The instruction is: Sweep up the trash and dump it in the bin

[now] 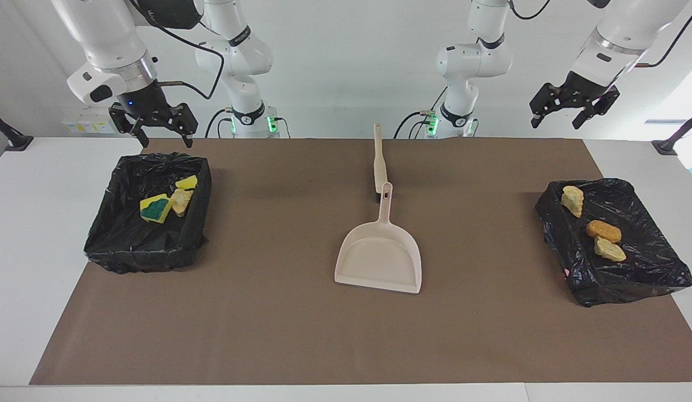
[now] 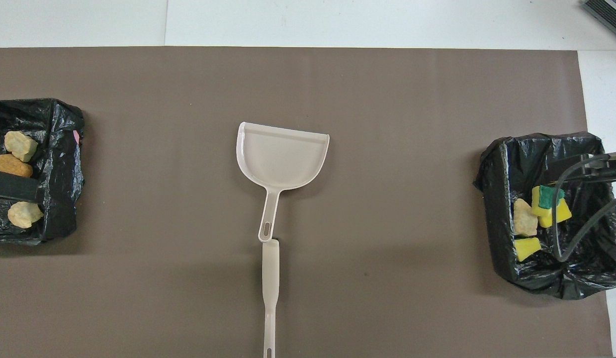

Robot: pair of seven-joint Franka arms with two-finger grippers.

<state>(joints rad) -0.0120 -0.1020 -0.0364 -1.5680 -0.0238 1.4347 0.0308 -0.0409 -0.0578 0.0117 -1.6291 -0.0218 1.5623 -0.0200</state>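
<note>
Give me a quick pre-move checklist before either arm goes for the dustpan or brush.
1. Left gripper empty, fingers open, raised above the table's left-arm end: ok.
2. Right gripper empty, fingers open, over the bin's half farther from the robots: ok.
3. Dustpan flat mid-table, handle toward the robots: ok.
4. Brush lying in line with the dustpan handle, nearer the robots: ok.
5. Trash on the mat to sweep: not ok; the scraps already lie in both black-lined bins.
</note>
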